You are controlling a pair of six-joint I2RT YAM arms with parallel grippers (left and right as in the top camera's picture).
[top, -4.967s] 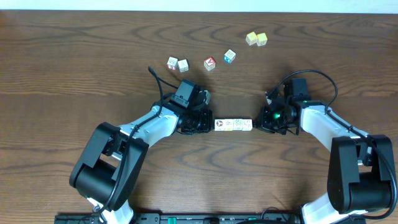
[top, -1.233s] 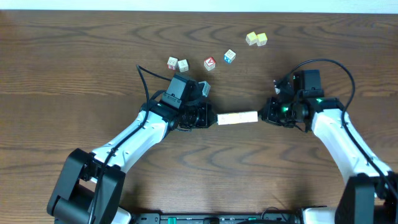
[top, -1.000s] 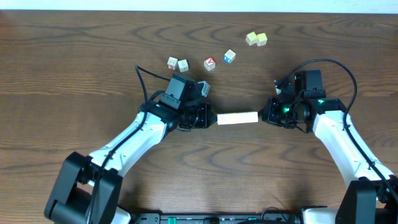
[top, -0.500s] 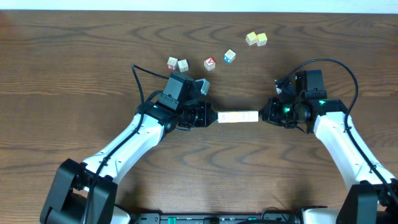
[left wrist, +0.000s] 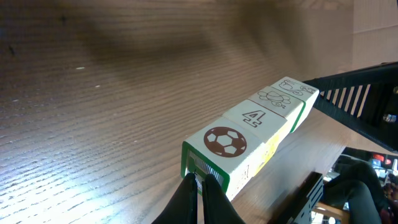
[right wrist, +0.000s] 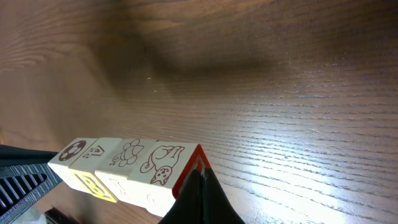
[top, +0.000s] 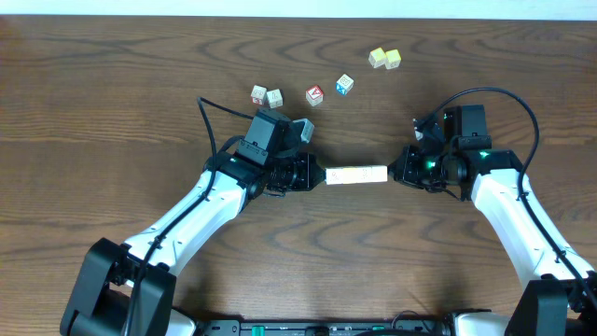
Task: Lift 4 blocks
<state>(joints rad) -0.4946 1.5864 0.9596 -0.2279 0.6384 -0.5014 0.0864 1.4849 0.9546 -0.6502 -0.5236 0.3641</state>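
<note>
Since five seconds before, the 4 blocks (top: 356,175) had shifted up and slightly right in the overhead frame. They sat mid-frame as one pale bar, topped with a ball, a 4, a flower and an animal, its end faces green and red. My left gripper (top: 317,175) and right gripper (top: 394,174), both closed, pressed the bar's ends. Two pale cubes (top: 266,95), a red-faced cube (top: 314,94), a blue-faced cube (top: 344,84) and two yellow cubes (top: 384,59) lay upper centre, well apart from it
</note>
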